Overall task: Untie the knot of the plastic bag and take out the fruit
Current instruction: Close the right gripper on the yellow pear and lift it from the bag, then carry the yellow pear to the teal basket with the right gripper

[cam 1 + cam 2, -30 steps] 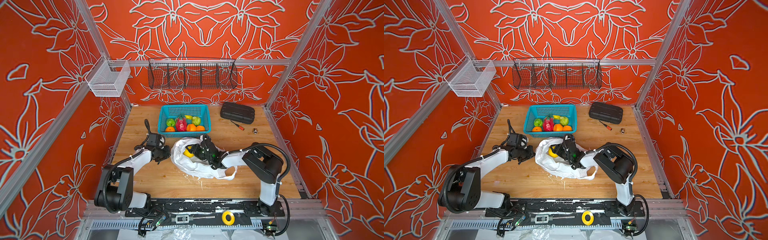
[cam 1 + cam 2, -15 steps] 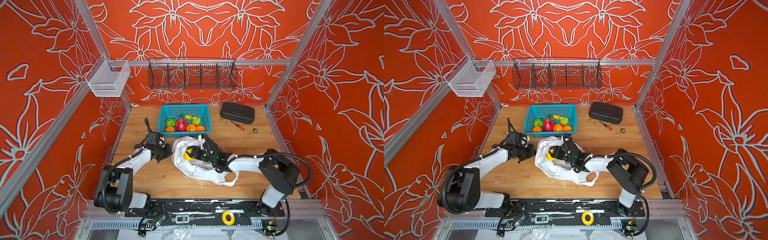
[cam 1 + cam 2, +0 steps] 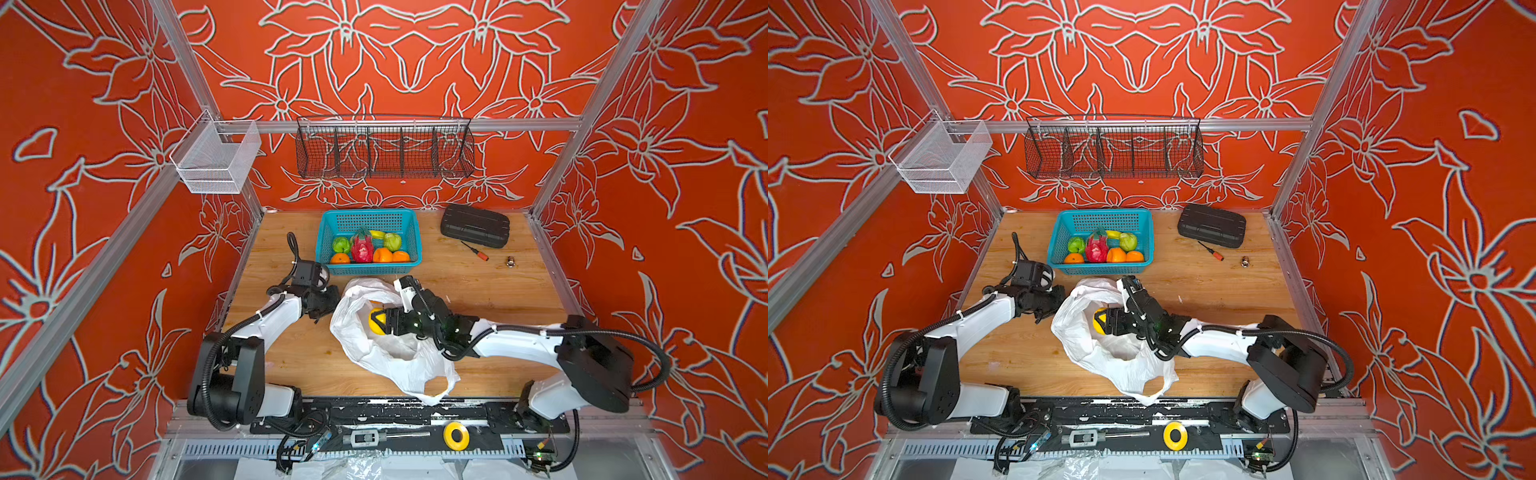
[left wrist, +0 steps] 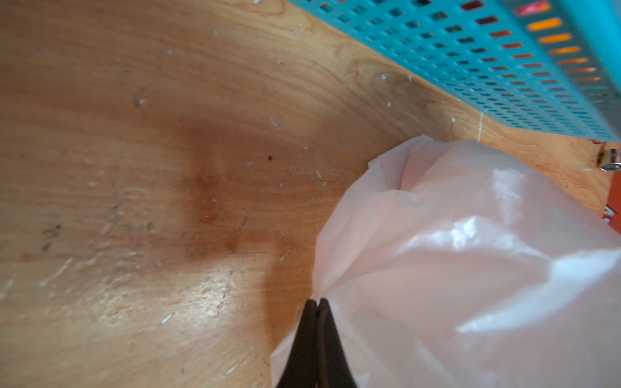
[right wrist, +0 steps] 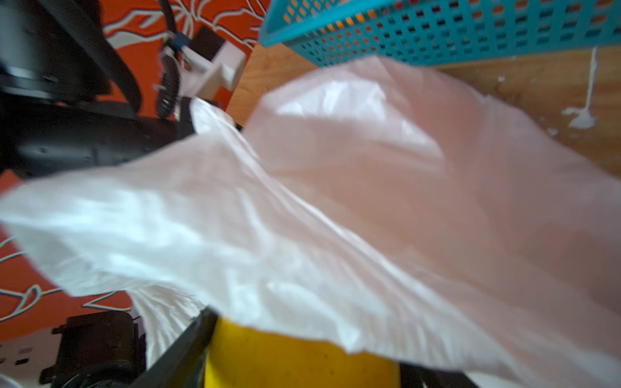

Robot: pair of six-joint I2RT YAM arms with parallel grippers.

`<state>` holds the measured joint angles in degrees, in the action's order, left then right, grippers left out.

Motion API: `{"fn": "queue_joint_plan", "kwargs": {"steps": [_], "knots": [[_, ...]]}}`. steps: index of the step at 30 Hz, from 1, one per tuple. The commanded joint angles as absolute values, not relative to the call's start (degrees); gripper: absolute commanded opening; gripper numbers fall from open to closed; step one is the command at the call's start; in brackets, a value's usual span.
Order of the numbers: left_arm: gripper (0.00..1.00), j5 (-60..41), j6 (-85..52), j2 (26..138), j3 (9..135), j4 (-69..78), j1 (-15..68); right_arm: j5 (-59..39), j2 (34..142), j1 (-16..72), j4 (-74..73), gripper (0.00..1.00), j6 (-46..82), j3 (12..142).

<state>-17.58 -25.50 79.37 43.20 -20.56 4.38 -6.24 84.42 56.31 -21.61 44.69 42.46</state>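
The white plastic bag (image 3: pixel 395 357) (image 3: pixel 1121 365) lies open on the wooden table, its mouth facing up. No knot shows. My left gripper (image 3: pixel 334 297) (image 3: pixel 1059 297) (image 4: pixel 317 302) is shut on the bag's left edge (image 4: pixel 437 268). My right gripper (image 3: pixel 379 322) (image 3: pixel 1104 321) (image 5: pixel 302 362) reaches into the mouth and is shut on a round yellow fruit (image 3: pixel 373 323) (image 3: pixel 1098 323) (image 5: pixel 302 356). A fold of the bag (image 5: pixel 302 201) drapes over this fruit. More fruit fills the basket: oranges, green ones and a dragon fruit (image 3: pixel 362 249).
The teal basket (image 3: pixel 368 212) (image 3: pixel 1104 212) stands just behind the bag. A black case (image 3: pixel 475 225), a small screwdriver (image 3: pixel 475 250) and a small metal piece (image 3: pixel 510 261) lie at the back right. A black wire rack (image 3: pixel 384 147) and a white mesh bin (image 3: pixel 216 160) hang on the walls.
My right arm's elbow has swung out to the right and stretched flatter, the yellow fruit in its jaws coming slightly towards the front. The bag has spread frontwards. The left gripper has barely moved.
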Motion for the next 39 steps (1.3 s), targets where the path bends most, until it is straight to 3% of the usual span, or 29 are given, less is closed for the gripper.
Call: {"fn": "queue_joint_plan", "kwargs": {"steps": [1, 8, 13, 22, 30, 39], "knots": [[0.00, -15.1, -25.0, 78.2, 43.2, -22.2, 4.0, -5.5, 80.8, 56.4, -20.6, 0.64, 41.4, 41.4], [0.00, -13.7, -25.1, 75.8, 43.0, -23.3, 4.0, -5.1, 74.4, 56.4, -16.9, 0.63, 39.7, 40.6], [0.27, -11.2, -25.5, 70.5, 43.0, -26.1, 4.0, -3.8, 68.1, 56.2, -13.1, 0.63, 36.3, 41.4], [0.48, -11.0, -24.7, 57.0, 47.4, -34.6, 4.1, -2.6, 62.0, 53.5, -8.7, 0.62, 31.6, 46.7], [0.62, -17.5, -25.6, 48.8, 56.5, -39.2, 7.3, -2.0, 69.1, 47.5, -0.2, 0.59, 30.9, 58.6], [0.70, -6.8, -21.9, 54.9, 63.0, -41.5, 23.8, -6.4, 85.0, 41.1, 12.0, 0.59, 25.7, 76.5]]}}
